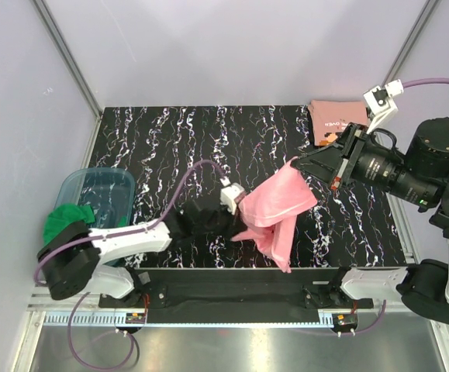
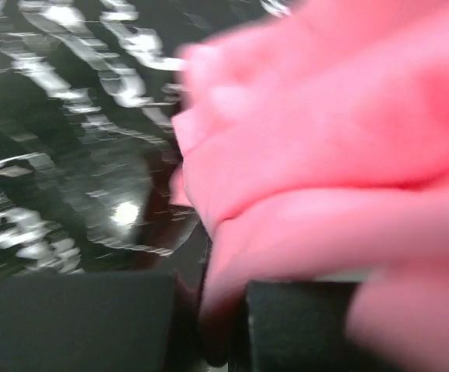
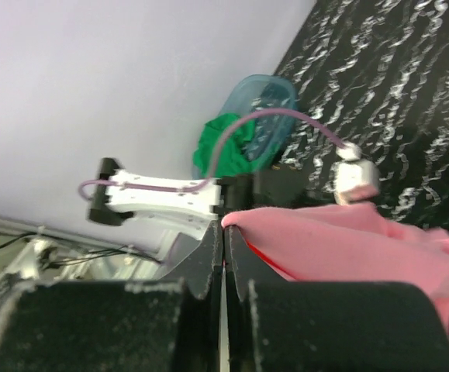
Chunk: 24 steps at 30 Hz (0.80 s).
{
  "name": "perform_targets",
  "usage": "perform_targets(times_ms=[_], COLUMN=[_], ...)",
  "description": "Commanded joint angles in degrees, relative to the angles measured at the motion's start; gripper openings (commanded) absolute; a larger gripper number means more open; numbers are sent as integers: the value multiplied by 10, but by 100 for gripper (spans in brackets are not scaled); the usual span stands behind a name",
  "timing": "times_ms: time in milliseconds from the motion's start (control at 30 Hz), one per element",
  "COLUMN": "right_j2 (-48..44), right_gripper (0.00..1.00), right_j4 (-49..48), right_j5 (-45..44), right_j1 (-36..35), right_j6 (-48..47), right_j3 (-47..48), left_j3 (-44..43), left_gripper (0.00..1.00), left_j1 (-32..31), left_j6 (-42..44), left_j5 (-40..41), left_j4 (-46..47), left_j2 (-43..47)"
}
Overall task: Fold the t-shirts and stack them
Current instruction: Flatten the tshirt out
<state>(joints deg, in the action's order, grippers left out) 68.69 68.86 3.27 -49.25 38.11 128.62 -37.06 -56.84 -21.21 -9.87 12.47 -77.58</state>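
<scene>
The bright pink t-shirt (image 1: 278, 205) hangs bunched over the front middle of the black marbled table (image 1: 170, 139), held up between both arms. My left gripper (image 1: 236, 215) is shut on its left edge; the left wrist view shows pink cloth (image 2: 325, 155) pinched between the dark fingers (image 2: 224, 318). At the shirt's upper right corner, raised above the table, my right gripper (image 1: 298, 163) is shut; its jaws (image 3: 224, 232) press together on the pink hem (image 3: 348, 248). The salmon t-shirt (image 1: 336, 122) with white lettering lies folded at the back right corner.
A teal plastic bin (image 1: 104, 194) stands at the table's left edge with a green cloth (image 1: 67, 221) draped over its near side. Pale walls close in the back and sides. The right arm's dark body reaches in from the right.
</scene>
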Motion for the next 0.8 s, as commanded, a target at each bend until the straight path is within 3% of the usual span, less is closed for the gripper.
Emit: perform_targets(times_ms=[0,133,333,600,767], right_j2=[-10,-44,-61,15,36], right_gripper=[0,0,0,0,0], right_j4=[15,13,18,66,74], right_j5=[-50,-113,-269,-402,-448], right_j1=[-3,-4,-3,-1,5], right_j6=[-43,-84,-128,-160,-189], right_j3=[-13,-98,-235,-259,-258], left_j3=[-7,-19,-110,-210,-255], left_gripper=[0,0,0,0,0], left_j1=[44,83,113,149,154], left_j6=[0,9,22,2,28], left_j5=[58,104,226,365,413], left_j4=[-100,-238,-431,-550,-547], left_j2=[89,213,289,260,268])
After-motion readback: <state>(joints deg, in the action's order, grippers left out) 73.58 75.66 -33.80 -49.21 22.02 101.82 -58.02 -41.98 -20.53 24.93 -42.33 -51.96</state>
